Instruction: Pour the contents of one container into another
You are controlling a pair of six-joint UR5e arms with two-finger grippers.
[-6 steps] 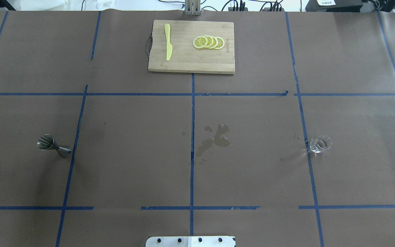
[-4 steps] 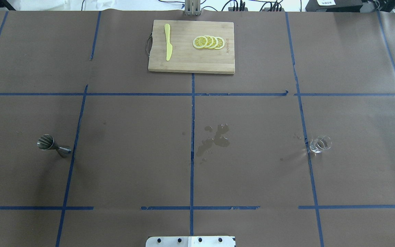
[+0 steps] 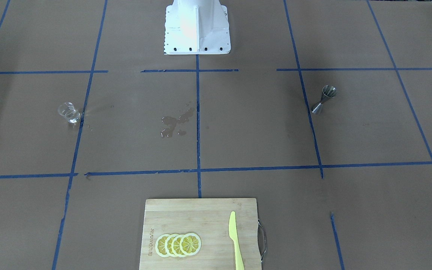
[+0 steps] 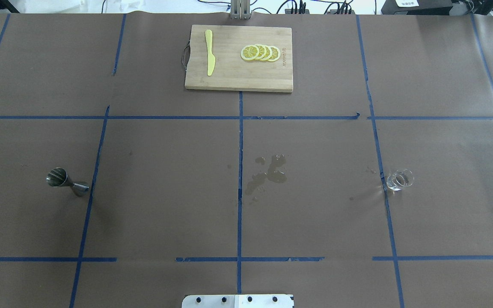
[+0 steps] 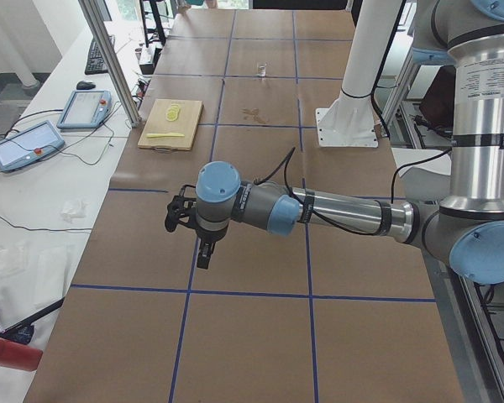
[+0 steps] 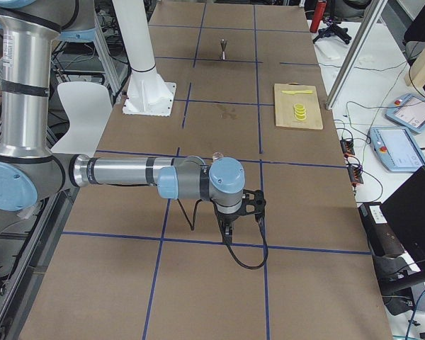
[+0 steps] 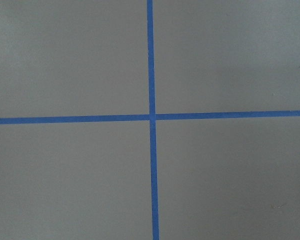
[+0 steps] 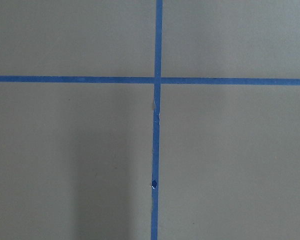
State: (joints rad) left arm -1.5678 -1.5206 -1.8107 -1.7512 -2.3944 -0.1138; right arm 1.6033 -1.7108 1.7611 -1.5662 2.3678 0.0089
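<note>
- The glass cup (image 4: 399, 179) stands on the robot's right side of the table (image 4: 165, 205), its base just beside a blue tape line (image 4: 381, 171); a few small drops lie on the paper near it
- Whether the cup holds liquid cannot be told
- The jigger (image 4: 66, 182) stands on one cone on the robot's left side, just beside another tape line and well apart from the cup
- Between them, near the table's middle, a wet patch (image 4: 268, 173) darkens the brown paper
- At the far edge a wooden cutting board (image 4: 238, 81) carries overlapping lemon slices (image 4: 260, 53) and a yellow knife (image 4: 209, 52), the two apart from each other
- The left gripper (image 5: 175, 217) hangs above the table's end on the robot's left, touching nothing that shows; whether it is released or clenched cannot be told
- The right gripper (image 6: 255, 202) hangs above the opposite end, and its state cannot be told either
- Each wrist view shows only brown paper and a crossing of blue tape
</note>
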